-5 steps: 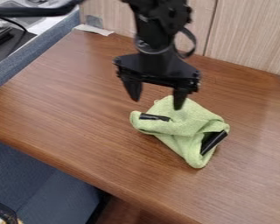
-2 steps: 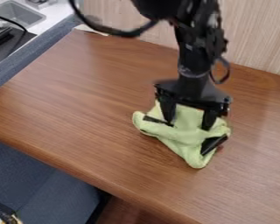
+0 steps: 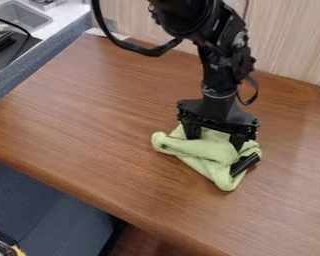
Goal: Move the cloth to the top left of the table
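Note:
The gripper (image 3: 215, 142) is down at the upper part of the green cloth (image 3: 206, 154), right of the table's middle. Its two fingers stand apart, with bunched cloth between them, and their tips are hidden in the folds. The cloth lies crumpled on the brown wooden table (image 3: 89, 115). A black object (image 3: 244, 164) shows at the cloth's right side, partly covered by it.
A wood-grained panel (image 3: 289, 40) stands along the table's back edge. Past the left edge are a blue-grey partition (image 3: 39, 59) and a metal sink (image 3: 22, 15). A black cable loops beside the arm.
From above the cloth, the gripper has moved right and down into it. The cloth's left part has bulged up, covering the dark piece that showed there.

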Tool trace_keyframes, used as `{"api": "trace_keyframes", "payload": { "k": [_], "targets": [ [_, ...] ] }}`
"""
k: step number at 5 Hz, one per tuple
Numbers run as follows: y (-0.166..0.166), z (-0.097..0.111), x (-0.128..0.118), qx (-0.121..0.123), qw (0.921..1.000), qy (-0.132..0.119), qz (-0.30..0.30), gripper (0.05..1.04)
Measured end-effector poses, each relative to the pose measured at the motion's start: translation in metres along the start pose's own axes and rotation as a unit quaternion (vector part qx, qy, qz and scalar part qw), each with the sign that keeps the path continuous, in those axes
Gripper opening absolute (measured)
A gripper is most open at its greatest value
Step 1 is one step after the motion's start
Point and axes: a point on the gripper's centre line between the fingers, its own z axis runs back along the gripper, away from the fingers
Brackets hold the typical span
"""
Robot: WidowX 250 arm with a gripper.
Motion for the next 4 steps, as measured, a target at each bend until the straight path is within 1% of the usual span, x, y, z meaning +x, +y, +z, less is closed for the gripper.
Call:
{"api": "trace_keyframes", "payload": {
  "k": [1, 2, 3, 4],
  "targets": [
    [0.010, -0.001, 0.002, 0.006, 0.9999, 0.001, 0.015, 1.000],
    [0.022, -0.003, 0.012, 0.009, 0.9994, 0.004, 0.034, 1.000],
    [0.040, -0.006, 0.034, 0.016, 0.9978, 0.002, 0.064, 1.000],
    [0.076, -0.006, 0.055, 0.028, 0.9927, -0.003, 0.117, 1.000]
  ]
}}
